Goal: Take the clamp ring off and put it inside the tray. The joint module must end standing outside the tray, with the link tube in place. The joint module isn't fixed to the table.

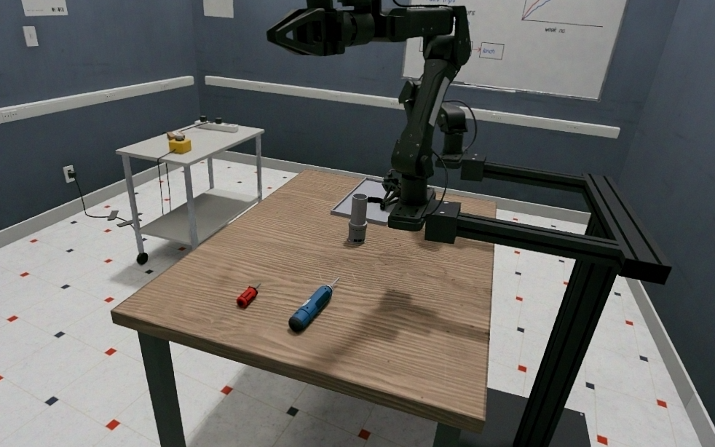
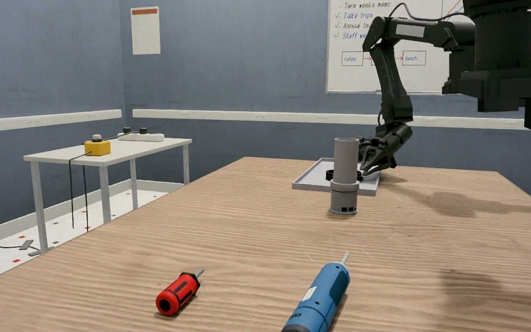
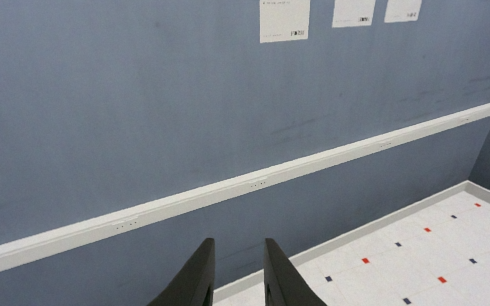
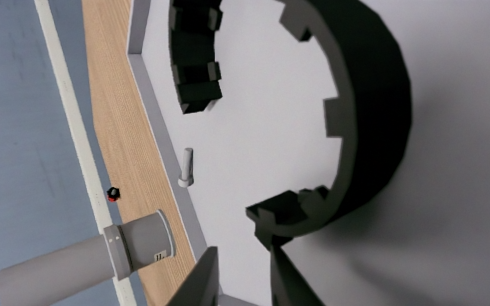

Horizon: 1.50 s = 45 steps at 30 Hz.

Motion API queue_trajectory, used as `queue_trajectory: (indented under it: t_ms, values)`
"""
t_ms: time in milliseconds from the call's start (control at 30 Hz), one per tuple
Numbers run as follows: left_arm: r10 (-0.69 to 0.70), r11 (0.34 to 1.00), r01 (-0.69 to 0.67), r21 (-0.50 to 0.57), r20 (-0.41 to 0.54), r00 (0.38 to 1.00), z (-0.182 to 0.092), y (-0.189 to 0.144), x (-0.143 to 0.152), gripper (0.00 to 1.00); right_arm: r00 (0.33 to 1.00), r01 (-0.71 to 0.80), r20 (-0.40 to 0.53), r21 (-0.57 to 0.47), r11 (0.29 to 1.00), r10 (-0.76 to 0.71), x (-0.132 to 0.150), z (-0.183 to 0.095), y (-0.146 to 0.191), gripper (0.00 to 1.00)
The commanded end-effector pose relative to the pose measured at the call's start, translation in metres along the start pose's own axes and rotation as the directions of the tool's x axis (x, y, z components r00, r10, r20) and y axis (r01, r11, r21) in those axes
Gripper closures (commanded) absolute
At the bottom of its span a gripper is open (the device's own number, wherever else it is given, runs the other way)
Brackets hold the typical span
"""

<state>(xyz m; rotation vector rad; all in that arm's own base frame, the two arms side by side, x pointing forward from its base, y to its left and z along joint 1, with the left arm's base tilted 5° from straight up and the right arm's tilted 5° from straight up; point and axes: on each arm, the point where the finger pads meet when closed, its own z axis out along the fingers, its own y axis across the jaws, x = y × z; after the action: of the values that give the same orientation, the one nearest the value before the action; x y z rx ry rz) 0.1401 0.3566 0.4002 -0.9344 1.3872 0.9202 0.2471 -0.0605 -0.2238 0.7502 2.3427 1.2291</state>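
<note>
Can't see the far end of the blue screwdriver's handle [image 2: 316,300] from my exterior view, the bottom edge chops it. The link tube [image 2: 345,160] blocks part of the black clamp ring [image 2: 329,174] there too. On the right wrist feed the ring runs off the top. Text on the wall sheets [image 3: 285,20] is too tiny, maybe a barcode.
</note>
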Motion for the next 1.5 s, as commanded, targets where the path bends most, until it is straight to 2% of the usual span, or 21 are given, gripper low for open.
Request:
queue_trajectory:
  t_ms: [0,300,600,667,1467]
  values:
    - [-0.012,1.0,0.013,-0.017,0.072,0.997,-0.007,0.004,-0.024,0.8,1.0,0.018,0.014,0.029,0.999,-0.019,-0.007,-0.004,0.003,0.8]
    - [-0.012,1.0,0.013,-0.017,0.072,0.997,-0.007,0.004,-0.024,0.8,0.999,0.036,0.037,0.034,0.999,-0.037,-0.022,-0.011,-0.004,0.8]
    - [-0.012,1.0,0.013,-0.017,0.072,0.997,-0.007,0.004,-0.024,0.8,0.999,0.026,0.027,0.028,0.999,-0.026,-0.015,-0.011,-0.003,0.8]
    - [-0.012,1.0,0.013,-0.017,0.072,0.997,-0.007,0.004,-0.024,0.8,0.999,0.035,0.037,0.034,0.999,-0.037,-0.021,-0.013,-0.006,0.8]
    - [-0.012,1.0,0.013,-0.017,0.072,0.997,-0.007,0.004,-0.024,0.8,0.999,0.036,0.037,0.035,0.999,-0.037,-0.021,-0.02,-0.01,0.8]
